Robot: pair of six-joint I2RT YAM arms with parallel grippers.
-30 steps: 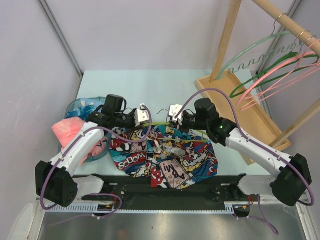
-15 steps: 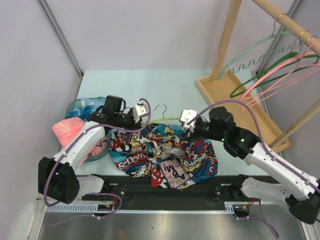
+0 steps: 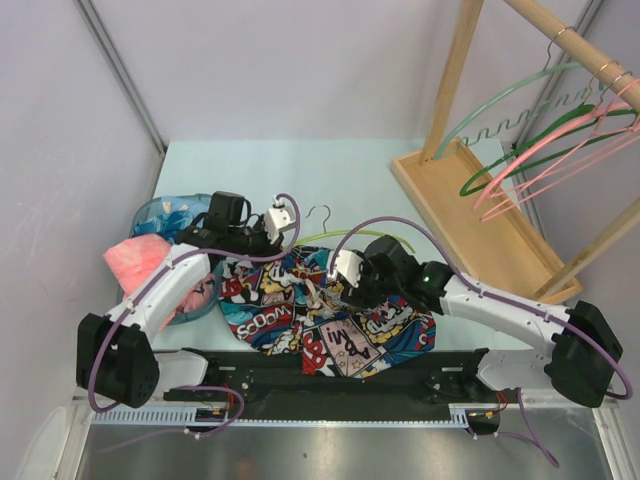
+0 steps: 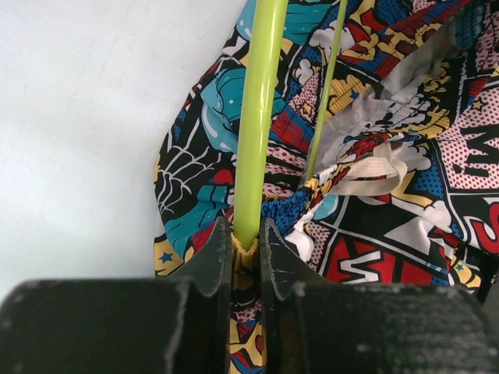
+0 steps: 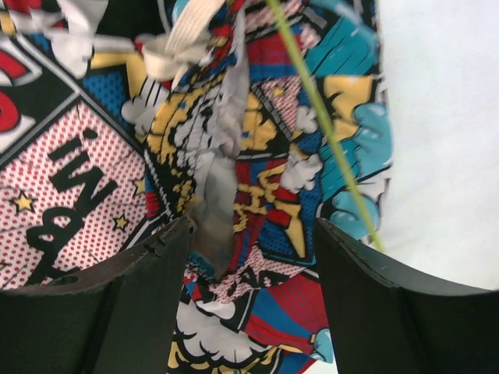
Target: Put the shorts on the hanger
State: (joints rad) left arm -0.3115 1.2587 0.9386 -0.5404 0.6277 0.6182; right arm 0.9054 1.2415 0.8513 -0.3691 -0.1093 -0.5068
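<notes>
The comic-print shorts (image 3: pixel 330 312) lie crumpled at the table's near middle. The lime hanger (image 3: pixel 342 238) rests along their far edge, its silver hook (image 3: pixel 320 215) pointing away from me. My left gripper (image 3: pixel 285 238) is at the left end of the shorts. In the left wrist view this gripper (image 4: pixel 245 241) is shut on the hanger bar (image 4: pixel 257 117), with gathered waistband of the shorts (image 4: pixel 405 179) pinched in too. My right gripper (image 3: pixel 338 288) hovers over the middle of the shorts. In the right wrist view it (image 5: pixel 249 257) is open above the shorts (image 5: pixel 78 171), and the thin hanger wire (image 5: pixel 327 132) crosses to its right.
A wooden rack (image 3: pixel 470 190) stands at the back right, with pink hangers (image 3: pixel 560 160) and a dark green hanger (image 3: pixel 520 150) on its rail. At the left, a pink cloth (image 3: pixel 135 260) lies in a blue basket (image 3: pixel 160 215).
My right gripper has opened, left the far edge of the shorts and come down over their middle. The left gripper has stayed shut at the hanger.
</notes>
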